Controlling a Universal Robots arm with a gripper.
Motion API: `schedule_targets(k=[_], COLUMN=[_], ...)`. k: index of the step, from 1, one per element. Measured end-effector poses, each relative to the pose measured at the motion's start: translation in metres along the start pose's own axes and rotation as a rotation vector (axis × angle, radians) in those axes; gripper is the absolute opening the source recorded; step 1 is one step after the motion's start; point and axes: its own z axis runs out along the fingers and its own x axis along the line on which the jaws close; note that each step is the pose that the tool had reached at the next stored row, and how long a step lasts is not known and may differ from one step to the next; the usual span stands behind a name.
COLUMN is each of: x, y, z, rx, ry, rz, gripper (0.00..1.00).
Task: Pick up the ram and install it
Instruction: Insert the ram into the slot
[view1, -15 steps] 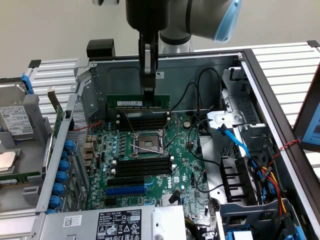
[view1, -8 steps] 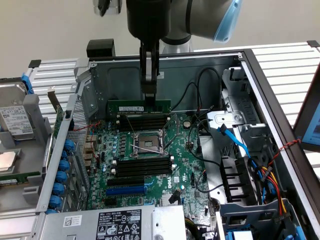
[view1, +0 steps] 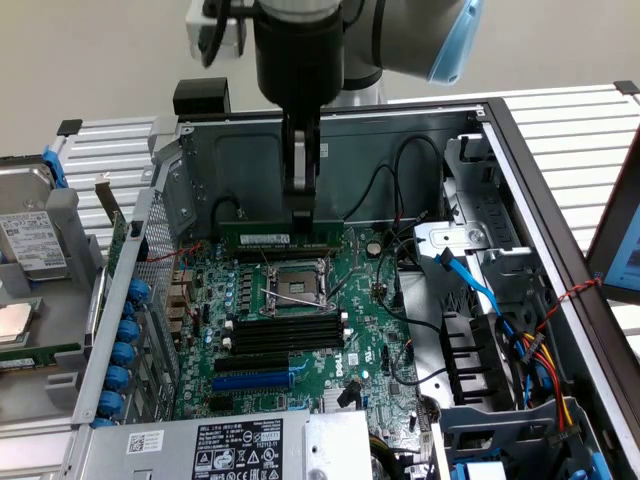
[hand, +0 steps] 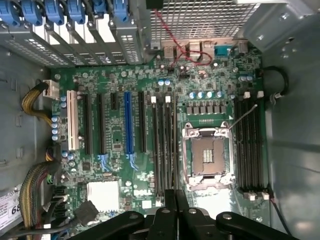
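The black two-fingered jaws (view1: 300, 214) pinch the long, narrow green circuit-board ram stick (view1: 268, 238) by its upper edge, a little off its middle. The ram stands on edge, with its white-stickered flat face towards the exterior camera. Its long axis runs from the exterior view's left to its right, parallel to the long black plastic slots (view1: 285, 332). It sits inside the open grey metal computer case (view1: 340, 150), held up above the green motherboard, over the black slots on the exterior camera's side of the silver processor socket (view1: 295, 283).
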Motion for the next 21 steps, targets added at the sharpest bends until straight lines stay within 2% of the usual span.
schedule_targets(k=[21], x=[0.006], y=[-0.0041], z=[0.0378], rx=[0.0008], ry=[0.0004], rz=[-0.010], gripper=[0.12])
